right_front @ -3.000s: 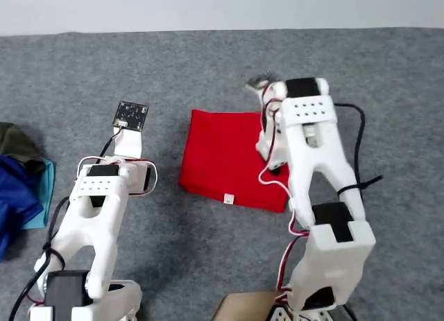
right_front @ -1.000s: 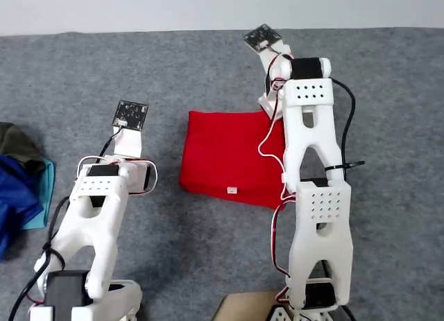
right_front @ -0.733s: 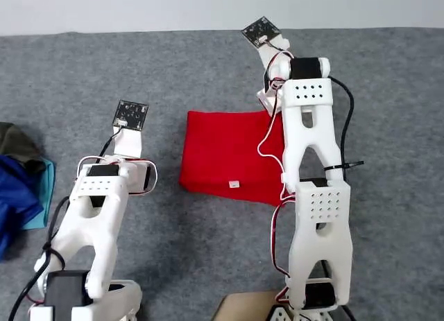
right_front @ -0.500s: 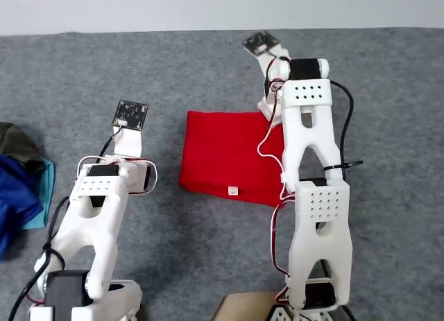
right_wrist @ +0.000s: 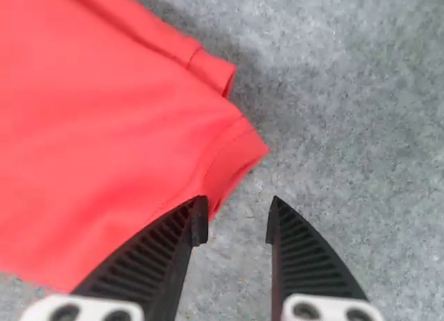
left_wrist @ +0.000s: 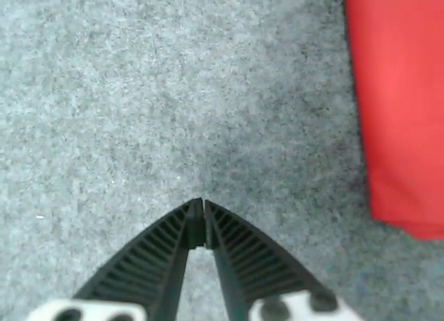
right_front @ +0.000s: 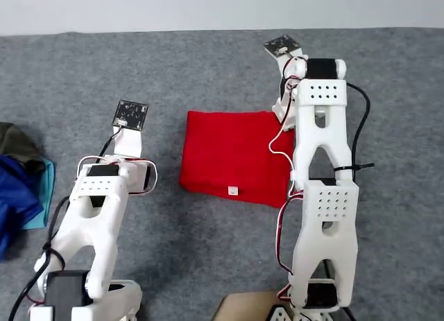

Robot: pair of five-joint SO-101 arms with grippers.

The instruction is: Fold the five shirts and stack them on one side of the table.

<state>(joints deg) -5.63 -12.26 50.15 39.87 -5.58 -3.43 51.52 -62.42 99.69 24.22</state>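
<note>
The shirt [right_front: 232, 158] lies flat on the table [right_front: 208, 64], about midway across, between the two arms. The left arm [right_front: 94, 210] stands to its left, with the left gripper [left_wrist: 203, 220] over bare table, apart from the shirt's left edge. The right arm [right_front: 319, 148] runs along the shirt's right edge. The right gripper [right_wrist: 236, 220] hangs at the far right corner, one finger [right_wrist: 173, 252] over the cloth's edge, the other over the table. A pile [right_front: 17, 182] of clothes sits at the table's left edge, well apart from the shirt.

Soft, even light; faint shadows
</note>
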